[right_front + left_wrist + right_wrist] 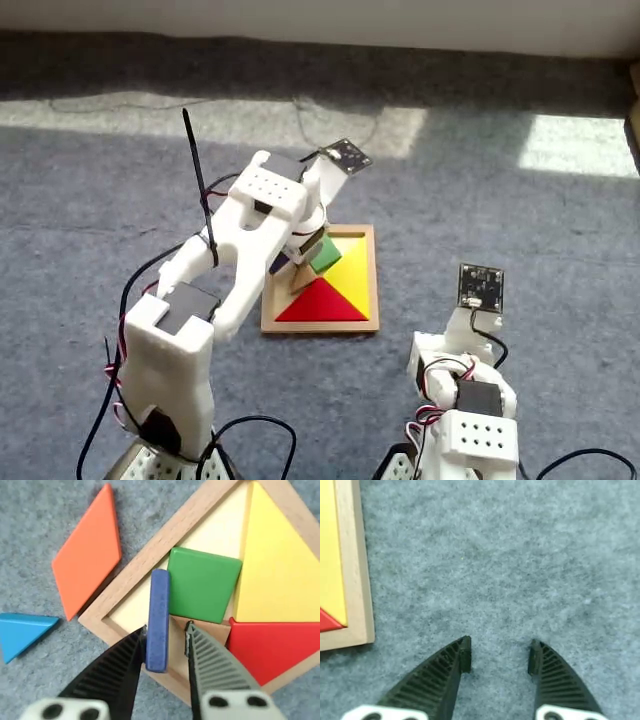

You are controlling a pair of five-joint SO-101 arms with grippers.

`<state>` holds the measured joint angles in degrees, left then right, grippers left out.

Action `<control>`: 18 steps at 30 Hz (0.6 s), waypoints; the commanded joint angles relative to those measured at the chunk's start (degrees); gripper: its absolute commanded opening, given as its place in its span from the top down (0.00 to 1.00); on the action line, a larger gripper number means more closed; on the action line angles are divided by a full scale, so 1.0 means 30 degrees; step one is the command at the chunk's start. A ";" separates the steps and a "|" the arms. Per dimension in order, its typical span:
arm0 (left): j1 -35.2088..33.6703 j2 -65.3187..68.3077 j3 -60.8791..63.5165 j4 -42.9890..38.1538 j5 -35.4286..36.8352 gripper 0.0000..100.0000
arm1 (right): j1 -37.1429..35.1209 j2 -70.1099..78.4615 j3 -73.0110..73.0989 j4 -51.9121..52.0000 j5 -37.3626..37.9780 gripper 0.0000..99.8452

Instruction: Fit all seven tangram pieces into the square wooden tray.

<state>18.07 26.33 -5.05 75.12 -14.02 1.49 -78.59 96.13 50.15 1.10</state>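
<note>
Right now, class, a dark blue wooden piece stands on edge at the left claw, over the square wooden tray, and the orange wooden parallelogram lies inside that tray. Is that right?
Not quite. The orange wooden parallelogram lies outside the square wooden tray, on the grey carpet beside it, as the left wrist view shows. The dark blue wooden piece does stand on edge at the left claw, over the tray.

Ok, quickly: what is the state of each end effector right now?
Left end effector: open, blue piece on edge between its fingers, against one of them.
Right end effector: open, empty.
</note>
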 commanded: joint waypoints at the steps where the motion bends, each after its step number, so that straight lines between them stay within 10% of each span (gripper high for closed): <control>1: -0.0337 -0.0249 -0.0806 0.0147 0.0059 0.85 | 0.0425 0.0015 0.0308 -0.0513 0.0176 0.80; 18: -0.2095 -0.0249 -0.2857 0.1172 0.0176 0.85 | 0.0425 0.0015 0.0308 -0.0513 0.0176 0.80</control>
<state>13.32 26.42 -9.27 76.44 -14.02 1.49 -78.59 96.13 50.15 1.10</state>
